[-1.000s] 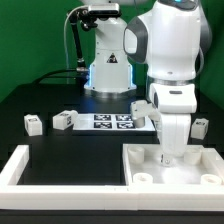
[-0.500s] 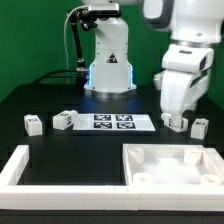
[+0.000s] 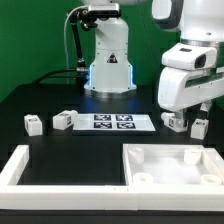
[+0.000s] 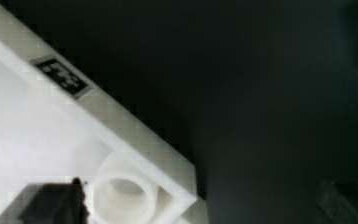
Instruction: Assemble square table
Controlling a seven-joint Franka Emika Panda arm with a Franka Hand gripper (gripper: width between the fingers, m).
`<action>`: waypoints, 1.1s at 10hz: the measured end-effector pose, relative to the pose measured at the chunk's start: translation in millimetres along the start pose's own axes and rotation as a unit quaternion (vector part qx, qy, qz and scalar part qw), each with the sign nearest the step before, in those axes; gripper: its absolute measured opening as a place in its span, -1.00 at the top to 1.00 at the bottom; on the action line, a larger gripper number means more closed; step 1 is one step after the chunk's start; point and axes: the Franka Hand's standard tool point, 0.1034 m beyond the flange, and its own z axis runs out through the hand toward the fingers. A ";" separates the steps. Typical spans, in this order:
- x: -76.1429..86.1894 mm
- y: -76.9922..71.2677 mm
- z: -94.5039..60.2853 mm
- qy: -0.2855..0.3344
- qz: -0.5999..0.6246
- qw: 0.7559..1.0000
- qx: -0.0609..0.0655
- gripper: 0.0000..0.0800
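"Where did the square table (image 3: 172,160) lie?"

"Flat on the dark tabletop (image 3: 60,150), to one side of my raised pincer (image 4: 202,205). One corner socket (image 4: 126,190) showed between my fingers (image 4: 51,203), which were spread and empty."

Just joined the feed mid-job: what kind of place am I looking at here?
Most likely a robotics lab test bench: a black table edged by white frame bars, a fixed marker board of printed tags, and tagged furniture parts such as the square table slab.
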 end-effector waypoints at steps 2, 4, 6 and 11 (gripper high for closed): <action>-9.7 -16.7 1.6 -0.028 0.160 0.986 0.022 -0.62; -9.5 -21.5 1.3 -0.058 0.332 0.939 0.060 -0.62; -8.5 -25.3 2.2 -0.062 0.401 0.912 0.058 -0.62; -12.8 -32.9 7.6 -0.115 0.490 0.848 0.164 -0.62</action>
